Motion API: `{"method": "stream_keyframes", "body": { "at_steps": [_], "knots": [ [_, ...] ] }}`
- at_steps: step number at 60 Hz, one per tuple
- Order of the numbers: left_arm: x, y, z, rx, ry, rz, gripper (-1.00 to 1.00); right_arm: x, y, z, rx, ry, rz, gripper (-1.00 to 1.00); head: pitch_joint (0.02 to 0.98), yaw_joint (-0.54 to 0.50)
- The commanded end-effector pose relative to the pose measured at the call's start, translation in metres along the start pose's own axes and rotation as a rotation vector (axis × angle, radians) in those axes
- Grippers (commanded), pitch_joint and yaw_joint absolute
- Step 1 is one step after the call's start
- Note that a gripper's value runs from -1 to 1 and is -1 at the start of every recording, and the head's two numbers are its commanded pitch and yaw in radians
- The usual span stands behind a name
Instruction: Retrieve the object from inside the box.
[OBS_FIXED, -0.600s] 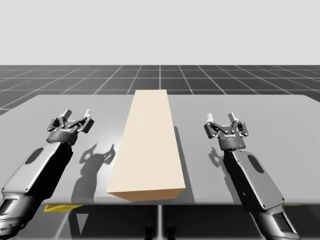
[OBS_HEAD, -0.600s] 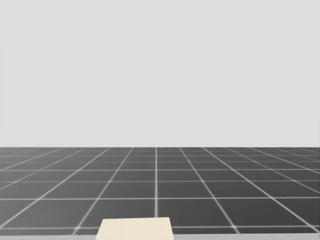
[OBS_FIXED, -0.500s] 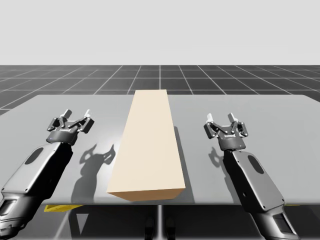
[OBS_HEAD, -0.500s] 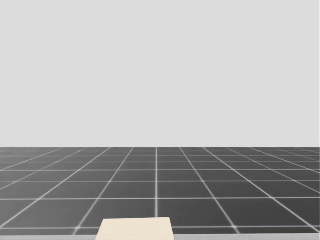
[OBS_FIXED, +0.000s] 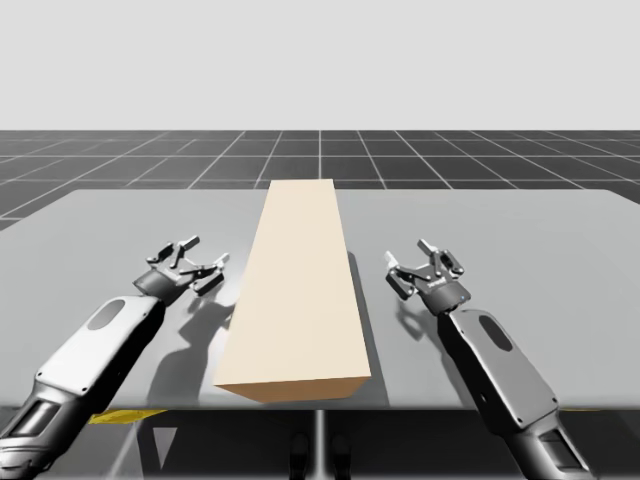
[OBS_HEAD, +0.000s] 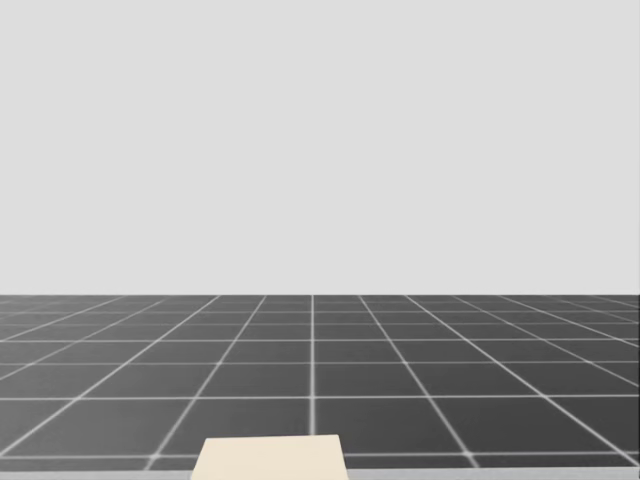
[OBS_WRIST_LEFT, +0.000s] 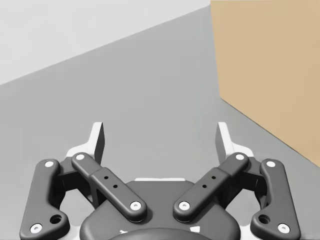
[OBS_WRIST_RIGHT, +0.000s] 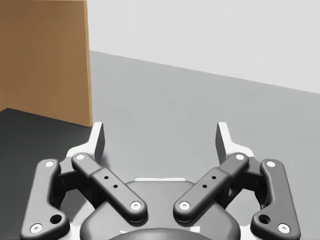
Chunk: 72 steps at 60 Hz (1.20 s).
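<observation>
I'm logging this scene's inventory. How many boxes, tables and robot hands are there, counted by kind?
beige box: 1
grey table: 1
hands: 2, the left hand and the right hand, both open
Total: 4

Matt cardboard-like box (OBS_FIXED: 298, 290); smooth table (OBS_FIXED: 540, 230) w/ slight sheen.

This is a simulated test scene. A flat grey table (OBS_FIXED: 110, 230) stands on a dark floor (OBS_FIXED: 420, 150) ruled with pale grid lines, which runs far off to a level horizon under a blank, even light-grey backdrop (OBS_FIXED: 320, 60). The tan box (OBS_FIXED: 298, 290) is a plain, untextured block.
</observation>
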<state>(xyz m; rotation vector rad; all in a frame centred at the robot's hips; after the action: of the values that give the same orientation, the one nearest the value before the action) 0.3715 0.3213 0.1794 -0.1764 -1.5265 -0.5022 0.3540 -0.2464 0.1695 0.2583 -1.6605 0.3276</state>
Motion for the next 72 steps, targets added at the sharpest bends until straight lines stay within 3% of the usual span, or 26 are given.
{"method": "stream_keyframes", "body": {
  "at_steps": [1,3,6,11,23,34,35,38,41,43,46,54,56,58,64,67,72],
  "knots": [
    [-0.010,-0.047,-0.001,-0.227,0.027,-0.090,-1.00,-0.006,0.024,0.004,0.164,-0.004,0.039,-1.00,0.027,-0.02],
    [-0.010,-0.054,0.000,-0.267,0.027,-0.104,-1.00,-0.006,0.030,0.006,0.209,-0.017,0.050,-1.00,0.027,-0.02],
    [-0.011,-0.061,0.001,-0.304,0.026,-0.113,-1.00,-0.006,0.037,0.009,0.263,-0.025,0.037,-1.00,0.026,-0.02],
    [-0.010,-0.074,0.002,-0.351,0.023,-0.129,-1.00,-0.008,0.056,0.015,0.370,-0.043,0.078,-1.00,0.027,-0.02],
    [-0.011,-0.082,0.002,-0.375,0.026,-0.139,-1.00,-0.016,0.085,0.020,0.471,-0.042,0.103,-1.00,0.033,-0.02],
    [-0.014,-0.088,-0.001,-0.396,0.038,-0.142,-1.00,-0.018,0.099,0.017,0.537,-0.058,0.046,-1.00,0.047,-0.03],
    [-0.015,-0.088,-0.001,-0.398,0.039,-0.142,-1.00,-0.018,0.102,0.016,0.541,-0.057,0.027,-1.00,0.050,-0.04],
    [-0.015,-0.089,-0.001,-0.397,0.043,-0.148,-1.00,-0.019,0.108,0.013,0.570,-0.060,0.010,-1.00,0.054,-0.04],
    [-0.016,-0.090,-0.002,-0.398,0.044,-0.151,-1.00,-0.020,0.113,0.012,0.588,-0.064,0.015,-1.00,0.057,-0.05],
    [-0.016,-0.090,-0.002,-0.398,0.045,-0.151,-1.00,-0.021,0.119,0.011,0.608,-0.053,-0.002,-1.00,0.060,-0.05],
    [-0.016,-0.090,-0.002,-0.399,0.047,-0.154,-1.00,-0.025,0.125,0.009,0.618,-0.047,0.011,-1.00,0.065,-0.05],
    [-0.016,-0.089,-0.002,-0.406,0.044,-0.156,-1.00,-0.037,0.139,0.002,0.644,-0.017,-0.007,-1.00,0.080,-0.06],
    [-0.016,-0.089,-0.002,-0.407,0.043,-0.156,-1.00,-0.039,0.140,-0.001,0.650,-0.014,0.002,-1.00,0.082,-0.06],
    [-0.015,-0.089,-0.002,-0.408,0.043,-0.156,-1.00,-0.040,0.143,-0.004,0.656,-0.006,-0.017,-1.00,0.085,-0.06],
    [-0.015,-0.089,-0.002,-0.409,0.042,-0.161,-1.00,-0.042,0.153,-0.012,0.675,0.008,-0.031,-1.00,0.095,-0.06],
    [-0.015,-0.089,-0.002,-0.410,0.041,-0.162,-1.00,-0.044,0.158,-0.017,0.685,0.016,-0.022,-1.00,0.099,-0.06],
    [-0.015,-0.088,-0.001,-0.408,0.039,-0.163,-1.00,-0.048,0.167,-0.025,0.700,0.031,-0.033,-1.00,0.105,-0.06]
  ]
}}
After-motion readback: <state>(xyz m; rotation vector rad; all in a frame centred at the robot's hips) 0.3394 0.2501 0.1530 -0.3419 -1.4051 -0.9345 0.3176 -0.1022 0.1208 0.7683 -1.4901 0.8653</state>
